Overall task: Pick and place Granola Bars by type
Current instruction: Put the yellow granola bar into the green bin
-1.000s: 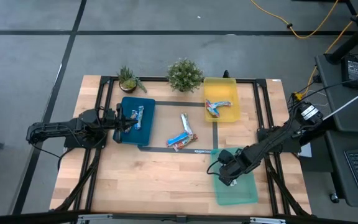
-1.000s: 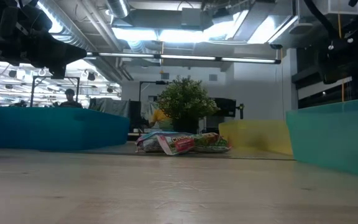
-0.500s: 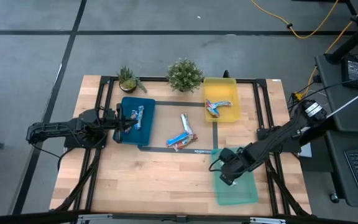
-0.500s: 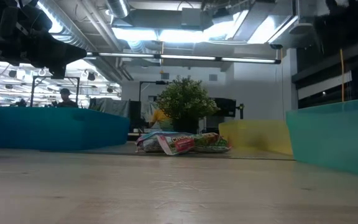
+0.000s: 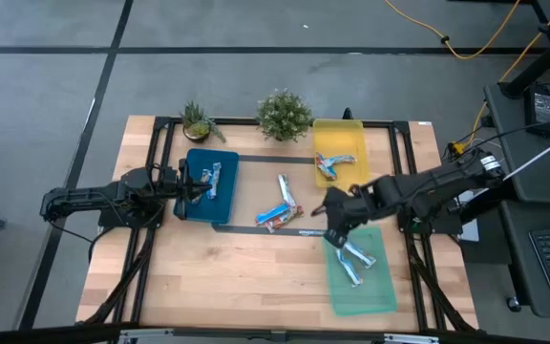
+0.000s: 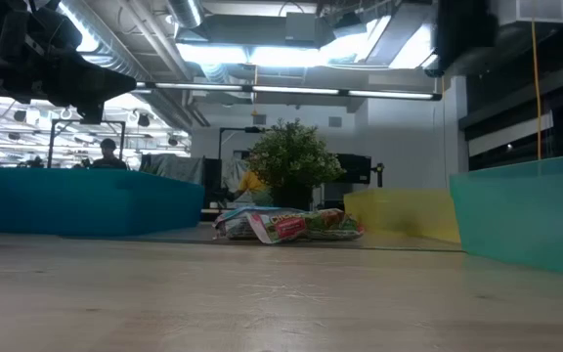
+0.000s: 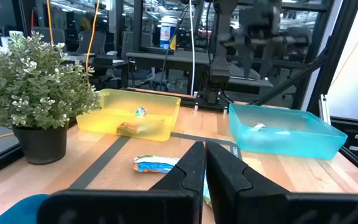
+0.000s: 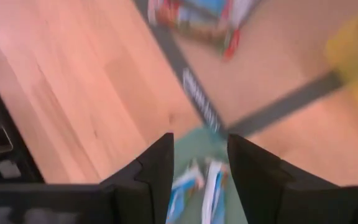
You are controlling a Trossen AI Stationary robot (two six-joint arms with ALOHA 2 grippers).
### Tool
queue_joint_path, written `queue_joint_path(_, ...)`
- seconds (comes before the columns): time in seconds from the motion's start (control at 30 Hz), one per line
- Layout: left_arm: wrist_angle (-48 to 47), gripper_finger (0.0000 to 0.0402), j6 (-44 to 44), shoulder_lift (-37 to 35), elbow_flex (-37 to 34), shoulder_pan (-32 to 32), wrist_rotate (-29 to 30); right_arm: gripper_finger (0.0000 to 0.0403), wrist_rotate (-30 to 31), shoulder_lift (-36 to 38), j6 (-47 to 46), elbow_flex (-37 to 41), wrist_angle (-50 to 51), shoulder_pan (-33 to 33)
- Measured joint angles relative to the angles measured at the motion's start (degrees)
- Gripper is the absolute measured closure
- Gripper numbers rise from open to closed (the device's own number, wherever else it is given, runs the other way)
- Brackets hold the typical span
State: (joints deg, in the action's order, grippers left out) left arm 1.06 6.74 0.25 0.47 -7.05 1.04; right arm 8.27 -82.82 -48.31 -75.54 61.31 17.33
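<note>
Granola bars lie in four places: two in the green tray [image 5: 351,256], a loose pile [image 5: 280,204] on the wood at mid-table, some in the yellow tray [image 5: 333,164], some in the blue tray [image 5: 208,181]. My right gripper [image 5: 330,216] hangs open over the green tray's far left corner, holding nothing; its wrist view shows the green tray's bars [image 8: 197,180] between the open fingers [image 8: 199,140]. My left gripper [image 5: 187,187] waits, shut, over the blue tray's left edge. Its fingers [image 7: 201,149] point toward the loose pile [image 7: 157,163].
Two potted plants [image 5: 199,122] [image 5: 284,115] stand at the far edge. The blue tray [image 5: 225,160], yellow tray [image 5: 351,129] and green tray [image 5: 375,296] surround the middle. Black tape lines [image 5: 299,232] mark the wood. Bare wood stretches along the near left side.
My right gripper has swung from over the green tray's middle toward the far left, to the tray's corner nearest the loose pile. Two bars in the green tray, covered by the gripper before, now show.
</note>
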Motion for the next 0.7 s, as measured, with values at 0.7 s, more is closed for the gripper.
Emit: queue_joint_path(0.7,0.0,0.0390,0.0,0.0,0.0,0.0,0.0,0.0252,-4.8,-2.7,11.2,-3.6,-15.9,-18.4)
